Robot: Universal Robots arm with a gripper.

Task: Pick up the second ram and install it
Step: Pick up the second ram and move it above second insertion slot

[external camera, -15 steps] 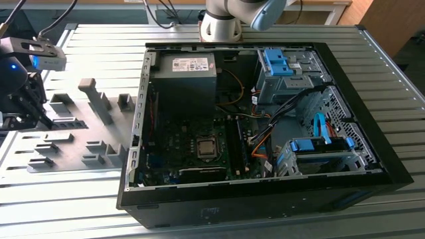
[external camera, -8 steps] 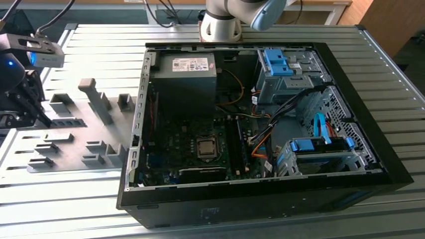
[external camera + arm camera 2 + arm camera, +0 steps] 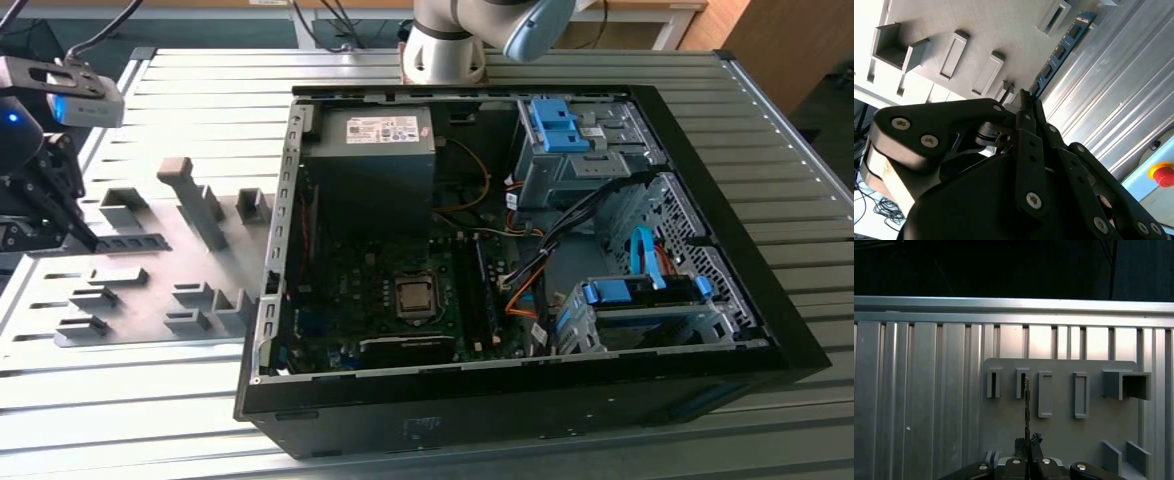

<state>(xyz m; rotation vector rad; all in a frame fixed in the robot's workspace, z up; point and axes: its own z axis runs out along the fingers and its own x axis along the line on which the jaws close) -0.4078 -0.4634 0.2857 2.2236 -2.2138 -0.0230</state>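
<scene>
second ram | gripped by pincer | at grey fixture plate | seated or lifted unclear

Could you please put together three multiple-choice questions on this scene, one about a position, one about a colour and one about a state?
1. In the exterior view, where is the end effector?
A. Above the grey fixture plate, to the exterior view's left of the computer case
B. Deep inside the case
C. Over the power supply

2. What colour is the board of the second ram?
A. Red
B. White
C. Bluish

3. What state is the end effector in?
A. Wide open and empty
B. Shut on the second ram
C. Shut on a cable

Answers:
1. A: it hangs over the plate, outside the case.
2. C: the second wrist view shows a bluish board with dark chips.
3. B: in both wrist views the stick's end is pinched at its tip.
</scene>
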